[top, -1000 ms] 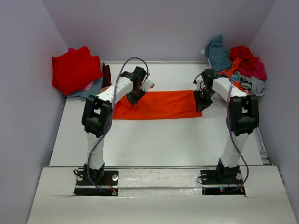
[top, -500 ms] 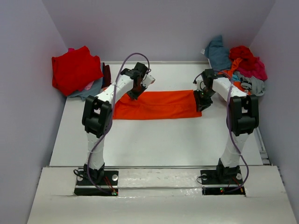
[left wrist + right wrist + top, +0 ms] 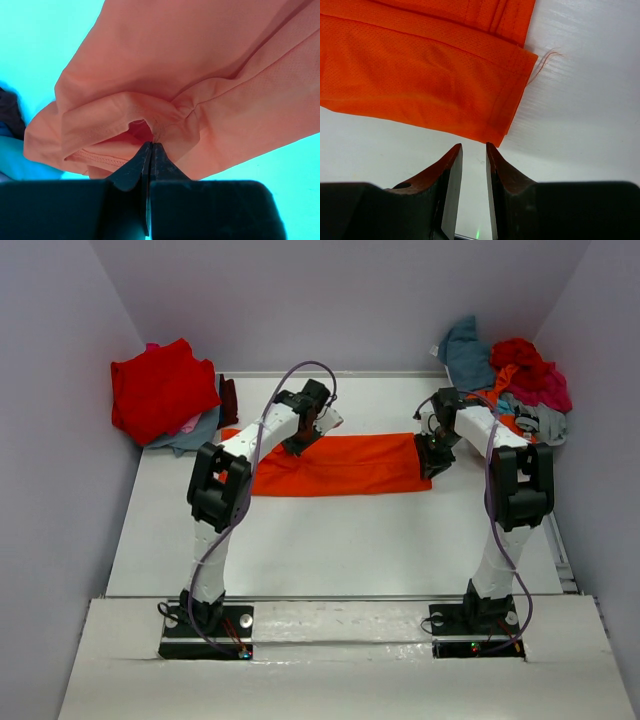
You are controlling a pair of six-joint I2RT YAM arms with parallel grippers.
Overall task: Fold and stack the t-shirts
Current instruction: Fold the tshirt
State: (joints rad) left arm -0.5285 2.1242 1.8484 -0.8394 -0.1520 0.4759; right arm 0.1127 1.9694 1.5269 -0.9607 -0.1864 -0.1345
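Since a second ago the left arm has swung its elbow and wrist toward the right, carrying the left claw [image 3: 298,445] a little further along the far edge of the orange t-shirt [image 3: 350,465], and the cloth at that end now sits slightly bunched. In the left wrist view the claw is clenched tight, jaws meeting with no gap, and a puckered fold of the shirt gathers right at the tips, so it appears to be pinching that fold, though the bite itself is hidden. The shirt lies as a long folded band across the middle of the bench [image 3: 330,540]. The right claw [image 3: 432,465] has not shifted: it hangs over the shirt's right end, jaws a little apart and grasping nothing, just off the hem corner, where a loose thread [image 3: 547,57] curls out. A red t-shirt [image 3: 158,390] tops a pile at the far left; a mixed heap of t-shirts [image 3: 515,375] sits at the far right.
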